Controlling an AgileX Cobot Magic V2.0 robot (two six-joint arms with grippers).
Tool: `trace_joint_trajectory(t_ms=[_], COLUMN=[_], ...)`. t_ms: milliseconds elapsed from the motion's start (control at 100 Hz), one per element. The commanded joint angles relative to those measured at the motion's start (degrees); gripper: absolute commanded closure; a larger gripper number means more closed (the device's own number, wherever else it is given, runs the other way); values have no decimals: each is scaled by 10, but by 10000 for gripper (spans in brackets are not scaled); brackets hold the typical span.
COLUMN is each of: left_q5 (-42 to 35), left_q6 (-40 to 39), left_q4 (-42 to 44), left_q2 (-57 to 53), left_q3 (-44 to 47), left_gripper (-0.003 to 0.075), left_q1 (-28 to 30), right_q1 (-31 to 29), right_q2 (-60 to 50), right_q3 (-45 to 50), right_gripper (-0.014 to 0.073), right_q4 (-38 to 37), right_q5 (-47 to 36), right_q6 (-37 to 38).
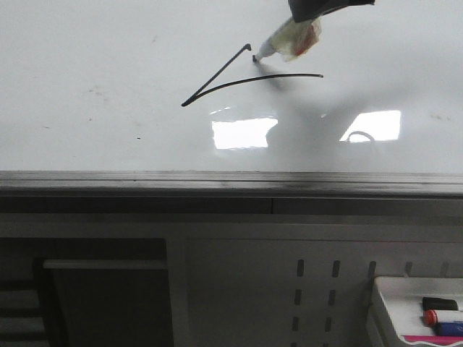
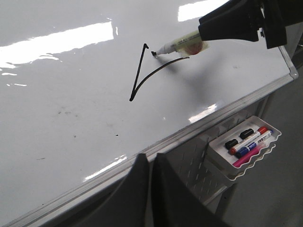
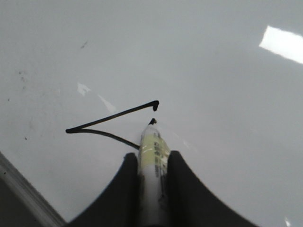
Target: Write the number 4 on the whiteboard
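The whiteboard fills the upper half of the front view. On it are a black diagonal stroke and a curved crossbar of the number 4; I see no vertical stem. My right gripper is shut on a black marker, whose tip touches the board just beside the diagonal's top end. The strokes also show in the left wrist view and the right wrist view. My left gripper is shut and empty, off the board past its grey edge rail.
A small white tray with several markers hangs below the board at the right, also in the front view. Faint dark specks dot the board. A perforated grey panel sits under the rail.
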Motion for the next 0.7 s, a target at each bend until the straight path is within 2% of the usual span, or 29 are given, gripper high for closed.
trace_joint_trajectory(t_ms=[0, 110, 200, 350, 630, 690], left_q5=[-10, -9, -7, -2, 13, 28], left_q6=[-7, -7, -7, -7, -7, 10], left_q4=[-27, -34, -42, -61, -62, -62], left_q2=[1, 1, 1, 1, 1, 1], left_q3=[-16, -16, -16, -16, -16, -17], left_gripper=[741, 741, 741, 741, 739, 716], left_q1=[3, 3, 3, 3, 3, 3], right_q1=[-7, 6, 22, 47, 48, 57], right_q2=[-8, -8, -8, -8, -26, -46], right_q3=[-15, -11, 3, 30, 30, 25], right_gripper=[636, 636, 636, 636, 636, 636], right_q4=[-1, 3, 19, 35, 36, 36], right_q5=[34, 103, 121, 121, 87, 88], right_q6=[-6, -6, -6, -6, -2, -2])
